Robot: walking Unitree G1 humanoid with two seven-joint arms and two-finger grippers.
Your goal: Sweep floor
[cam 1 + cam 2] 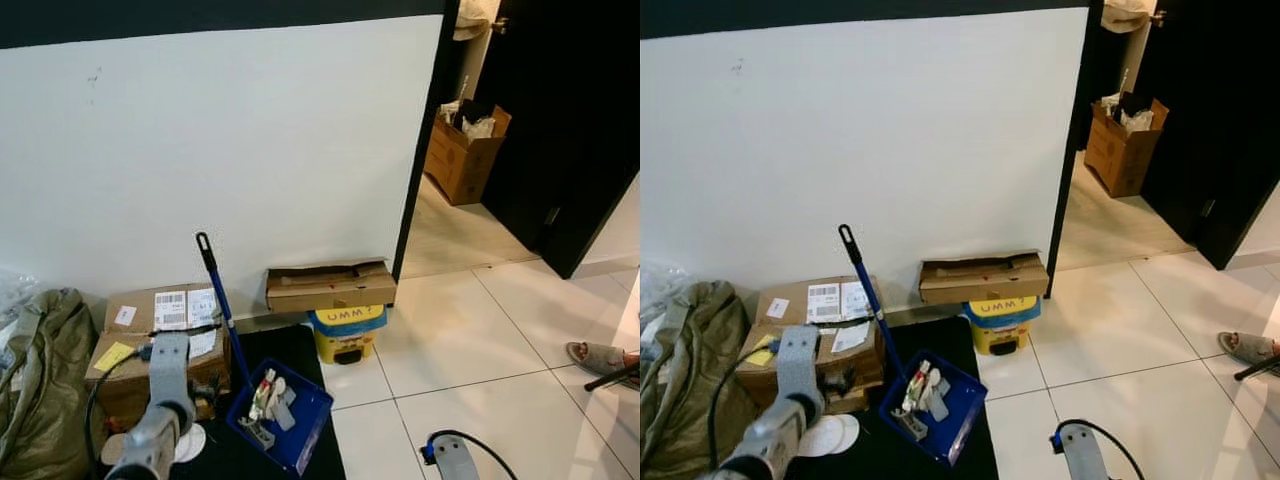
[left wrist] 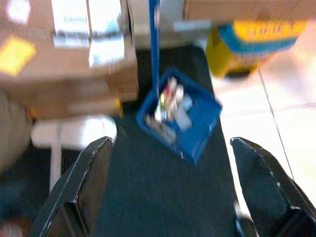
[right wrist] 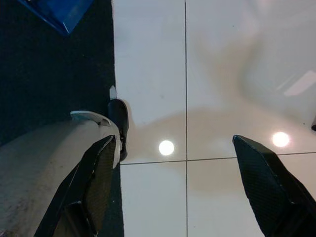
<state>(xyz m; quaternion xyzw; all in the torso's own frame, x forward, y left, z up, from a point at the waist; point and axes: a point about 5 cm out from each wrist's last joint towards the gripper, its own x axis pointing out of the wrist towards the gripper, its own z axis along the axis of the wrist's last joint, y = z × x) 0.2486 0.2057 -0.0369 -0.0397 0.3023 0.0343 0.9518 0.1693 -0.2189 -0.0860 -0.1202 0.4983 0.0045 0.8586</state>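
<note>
A blue long-handled dustpan (image 1: 290,420) stands on a black mat (image 1: 225,450) by the white wall, its blue handle (image 1: 222,305) leaning up and left. Scraps of litter (image 1: 268,397) lie in the pan. My left arm (image 1: 165,395) reaches forward over the mat, left of the dustpan. In the left wrist view, which is blurred, my left gripper (image 2: 168,192) is open above the mat, short of the dustpan (image 2: 202,118), and holds nothing. My right gripper (image 3: 175,187) is open over white floor tiles (image 3: 222,74), with a corner of the dustpan (image 3: 57,12) at the picture's edge.
Taped cardboard boxes (image 1: 160,330) and an olive bag (image 1: 40,380) sit left of the mat. A flat box (image 1: 330,285) rests on a yellow bucket (image 1: 345,335). A doorway at the right leads to a cardboard box (image 1: 465,150). A person's sandalled foot (image 1: 600,357) is at the right edge.
</note>
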